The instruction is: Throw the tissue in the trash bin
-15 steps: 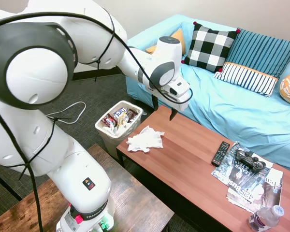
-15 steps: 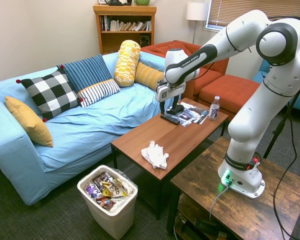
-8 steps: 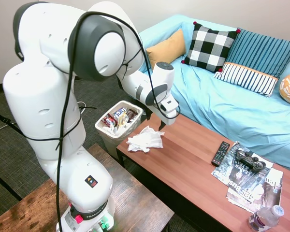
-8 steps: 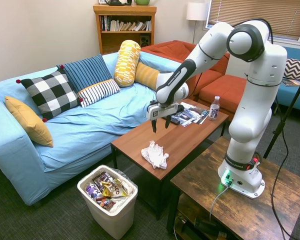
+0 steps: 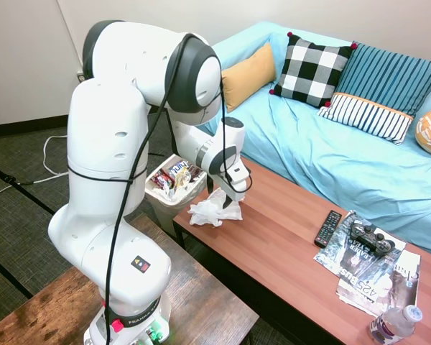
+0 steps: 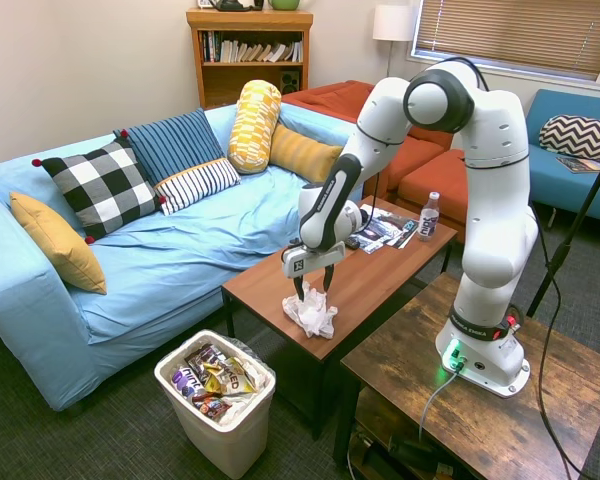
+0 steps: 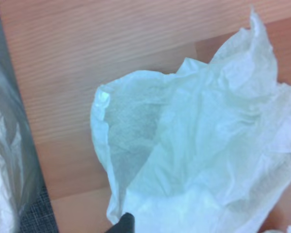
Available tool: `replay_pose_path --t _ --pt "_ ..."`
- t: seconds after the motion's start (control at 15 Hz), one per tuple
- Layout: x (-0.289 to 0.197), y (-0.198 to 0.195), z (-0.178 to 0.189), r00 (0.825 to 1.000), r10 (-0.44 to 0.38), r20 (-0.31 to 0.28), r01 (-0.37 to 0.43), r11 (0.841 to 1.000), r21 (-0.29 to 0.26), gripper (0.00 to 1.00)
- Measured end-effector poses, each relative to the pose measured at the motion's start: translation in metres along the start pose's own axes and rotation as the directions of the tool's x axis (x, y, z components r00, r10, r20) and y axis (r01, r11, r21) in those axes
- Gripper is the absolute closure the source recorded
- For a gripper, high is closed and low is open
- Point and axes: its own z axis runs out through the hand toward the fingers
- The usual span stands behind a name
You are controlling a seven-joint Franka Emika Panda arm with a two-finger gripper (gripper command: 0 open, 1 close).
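Tissue [image 5: 214, 208] sits crumpled at the near-left end of the wooden coffee table [image 5: 294, 251], a bit left of centre in the first exterior view, and it fills most of the wrist view [image 7: 199, 145] as a wrinkled white heap on the wood grain. Gripper [image 6: 311, 289] is just above it, roughly centre frame in the second exterior view, pointing straight down with its fingers spread apart and the tips a little above the tissue. They're not pinching anything; the tissue lies on the table.

Trash bin [image 6: 217, 402] stands on the carpet just off that end of the table, lower left in the second exterior view, white liner over the rim and colourful wrappers inside.

Over at the lower right of the first exterior view, the far end of the table has a remote [image 5: 327, 228], a game controller [image 5: 371, 238] lying on some magazines [image 5: 377, 277], and a water bottle [image 5: 394, 324]. Blue sofa [image 5: 345, 165] with a checked pillow [image 5: 312, 70] runs behind the table.
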Motion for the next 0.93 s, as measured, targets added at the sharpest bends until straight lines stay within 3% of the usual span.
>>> replay_pose_path --t 0.2,0.27,0.93 --pt "0.007 -0.013 0.033 1.000 0.013 0.003 -0.013 1.000 -0.010 0.00" --pt "0.008 -0.016 0.040 1.000 0.020 0.007 -0.020 1.000 -0.014 1.00" --pt "0.018 -0.010 0.046 0.998 0.052 0.025 -0.052 0.999 -0.007 1.00"
